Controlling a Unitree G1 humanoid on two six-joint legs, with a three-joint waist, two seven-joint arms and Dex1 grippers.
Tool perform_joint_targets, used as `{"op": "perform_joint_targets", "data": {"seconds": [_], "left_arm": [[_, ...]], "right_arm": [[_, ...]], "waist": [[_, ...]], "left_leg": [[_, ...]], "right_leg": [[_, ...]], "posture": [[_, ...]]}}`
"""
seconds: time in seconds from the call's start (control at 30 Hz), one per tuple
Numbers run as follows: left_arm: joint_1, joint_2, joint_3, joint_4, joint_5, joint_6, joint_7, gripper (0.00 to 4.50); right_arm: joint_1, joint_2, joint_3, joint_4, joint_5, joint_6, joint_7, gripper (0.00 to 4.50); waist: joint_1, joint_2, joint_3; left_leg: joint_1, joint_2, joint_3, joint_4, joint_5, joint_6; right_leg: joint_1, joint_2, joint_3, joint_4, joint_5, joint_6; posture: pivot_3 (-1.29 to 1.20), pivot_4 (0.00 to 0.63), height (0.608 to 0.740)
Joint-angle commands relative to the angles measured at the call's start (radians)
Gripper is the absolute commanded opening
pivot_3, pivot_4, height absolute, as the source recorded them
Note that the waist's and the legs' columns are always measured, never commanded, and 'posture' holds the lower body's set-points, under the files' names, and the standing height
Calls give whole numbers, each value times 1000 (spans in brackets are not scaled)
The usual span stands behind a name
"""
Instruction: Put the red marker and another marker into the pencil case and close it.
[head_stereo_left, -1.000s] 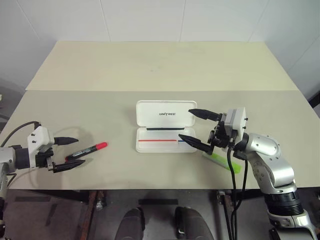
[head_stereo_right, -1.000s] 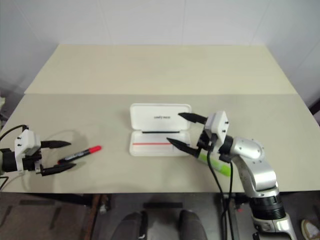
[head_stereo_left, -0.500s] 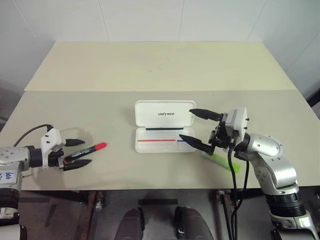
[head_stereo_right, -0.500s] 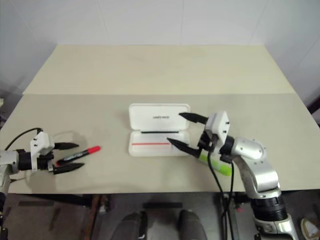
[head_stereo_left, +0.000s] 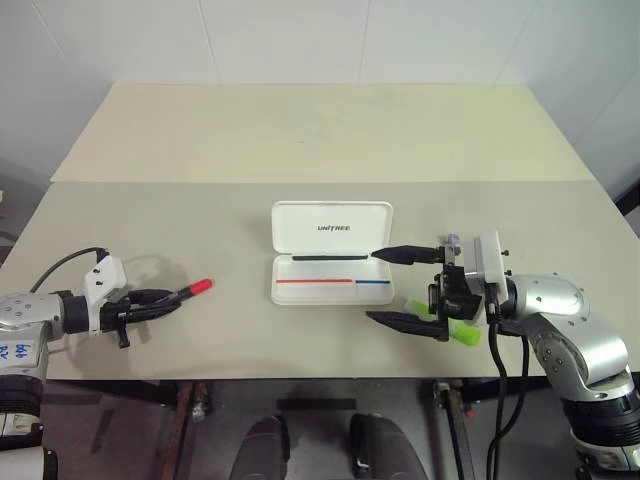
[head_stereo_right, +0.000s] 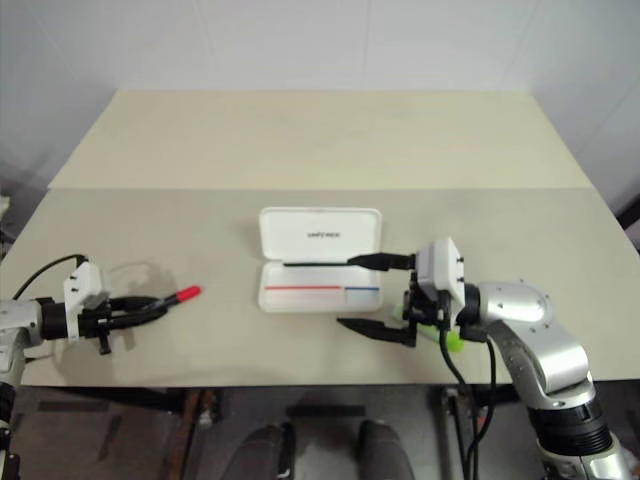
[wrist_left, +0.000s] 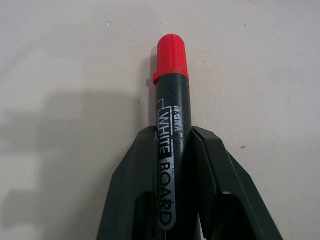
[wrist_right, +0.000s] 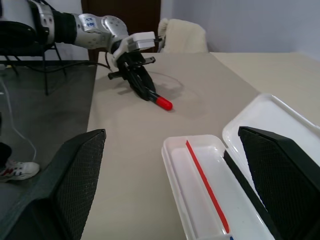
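Red marker (wrist_left: 170, 130) lies on the table (head_stereo_left: 300, 130) at your left, clamped between the left gripper's (head_stereo_left: 150, 303) fingers. Pencil case (head_stereo_left: 331, 252) sits open at centre; your right gripper (head_stereo_left: 400, 288) gapes wide, empty, beside the green highlighter (head_stereo_left: 452, 329).

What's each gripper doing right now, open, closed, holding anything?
Left gripper: closed on the red marker, which lies on the table.
Right gripper: open, holding nothing.

Red marker (wrist_left: 169, 150) in fingers (wrist_left: 130, 200), green highlighter (head_stereo_left: 452, 326) lying right of open white case (head_stereo_left: 330, 262)
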Motion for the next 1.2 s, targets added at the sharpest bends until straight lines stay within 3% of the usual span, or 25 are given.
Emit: {"op": "perform_joint_targets", "data": {"seconds": [0.03,0.27,0.57,0.9,1.2], "left_arm": [[19,-17,-11,-52,-13,11,-10,530],[-11,-46,3,-245,-95,127,-19,530],[-180,-96,-90,-418,-130,332,-1,530],[-331,-208,-233,-394,-87,353,-15,530],[-456,-364,-323,-205,30,228,49,530]], "right_arm": [[-16,-16,-29,-16,35,9,22,4500],[-17,-26,-51,36,5,-15,32,4500],[6,-64,-121,151,-49,-81,45,4500],[64,-89,-175,115,-56,-82,6,4500],[142,-76,-195,7,-44,-63,-76,4500]], "waist": [[3,0,0],[1,-1,0],[2,-1,0],[3,-1,0],[7,-2,0]], "left_leg": [[0,0,0,0,0,0],[-1,-1,0,0,0,1],[-1,-6,0,2,0,0],[0,-4,1,3,0,0],[-1,-4,1,4,0,0]], "right_leg": [[0,0,0,0,0,0],[0,-1,0,-1,0,0],[1,5,1,0,1,2],[1,11,4,0,1,2],[1,13,6,0,2,3]], "posture": [[0,150,740],[0,150,740],[0,150,740],[0,150,740],[0,150,740]]}}
